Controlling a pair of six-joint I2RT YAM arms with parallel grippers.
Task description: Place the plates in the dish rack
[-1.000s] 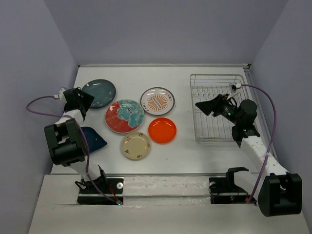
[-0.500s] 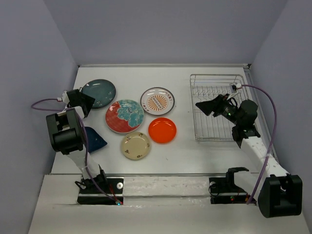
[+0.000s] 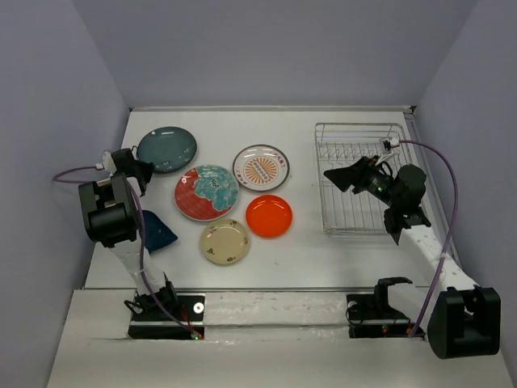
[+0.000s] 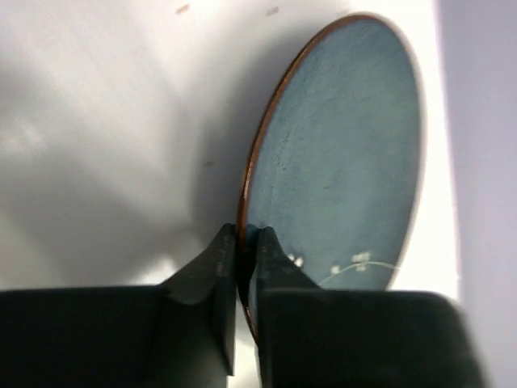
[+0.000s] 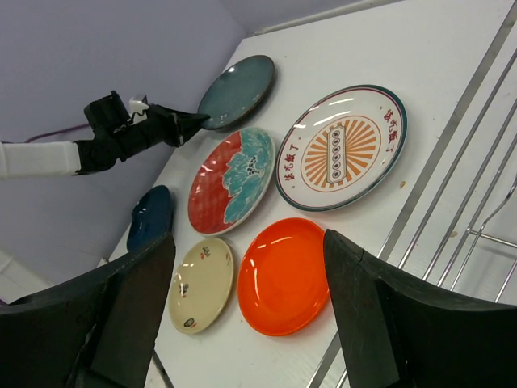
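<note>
Far left, the left gripper [image 3: 139, 168] has its fingers pinched tight on the near rim of the dark teal-grey plate [image 3: 167, 149]. The left wrist view shows both fingertips squeezing that edge, one on each face. The plate looks tipped rather than flat, with a dark shadow on the table [image 3: 339, 259] beside it.

Just below, by the left arm, the dark blue plate [image 3: 157, 232] lies partly hidden behind the arm.

Moving right, the red-rimmed teal floral plate [image 3: 207, 192] sits flat. The small cream-beige plate [image 3: 225, 242] lies just beside it on the near side.

Next over is the white plate with the orange sunburst [image 3: 261, 167]. Nearer the arms' bases, the plain orange-red plate [image 3: 269, 216] lies close to both it and the floral one.

On the right side stands the dish rack [image 3: 349, 212], silver wire, well apart from the plates. The right gripper [image 3: 339, 175] hangs above its left part with fingers spread wide, holding nothing. Its wrist camera looks between them at the plates.
</note>
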